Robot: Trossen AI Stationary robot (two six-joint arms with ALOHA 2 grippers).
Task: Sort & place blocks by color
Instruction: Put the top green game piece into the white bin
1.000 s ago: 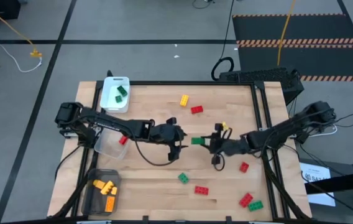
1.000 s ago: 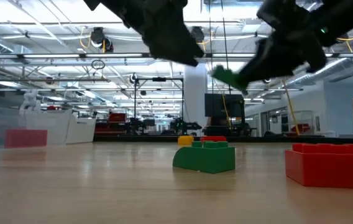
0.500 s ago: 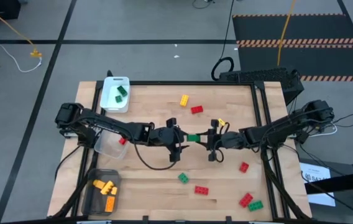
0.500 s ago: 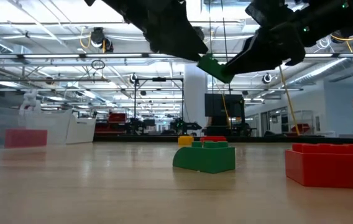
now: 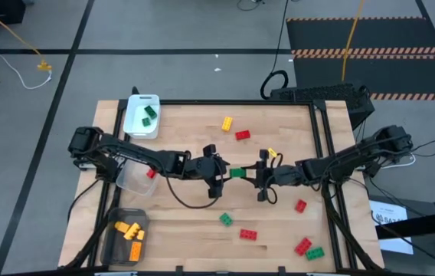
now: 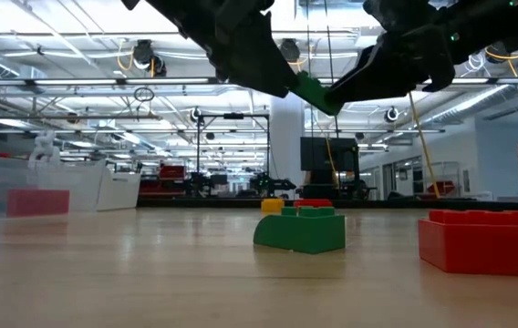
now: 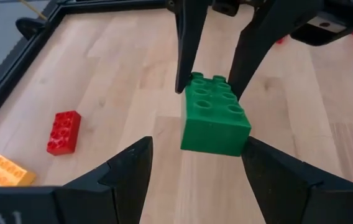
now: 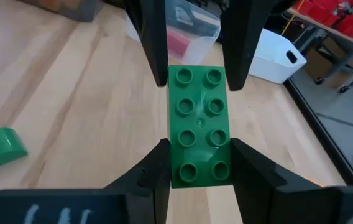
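A green studded brick (image 5: 237, 172) hangs in the air over the table's middle, between my two grippers. My right gripper (image 8: 198, 146) is shut on it, reaching in from the table's right. My left gripper (image 7: 195, 142) reaches in from the left and is open. Its two fingers stand on either side of the brick's free end (image 7: 217, 134), with a gap showing on one side. The low view shows the brick (image 6: 312, 89) well above the wood. Other red, green and yellow bricks lie loose on the table. My right gripper pinches the green brick's two long sides at its right-hand end (image 8: 179, 171) between its two fingers. The fingers come about level from the table's right and lie along the brick. The brick is lifted clear of the table, studs up, its other end sticking out toward my left gripper.
A white tray (image 5: 142, 115) holds green bricks, a clear tray (image 5: 129, 180) a red one, a dark tray (image 5: 125, 238) orange ones. Loose bricks: yellow (image 5: 227, 123), red (image 5: 242, 135), red (image 5: 300, 205), green (image 5: 225, 219), red (image 5: 248, 234), red (image 5: 302, 246), green (image 5: 315, 253).
My right gripper has carried the green brick toward the table's left and a little up. My left gripper has stayed almost still. The brick's free end now lies between my left gripper's open fingers; a second ago it was apart from them.
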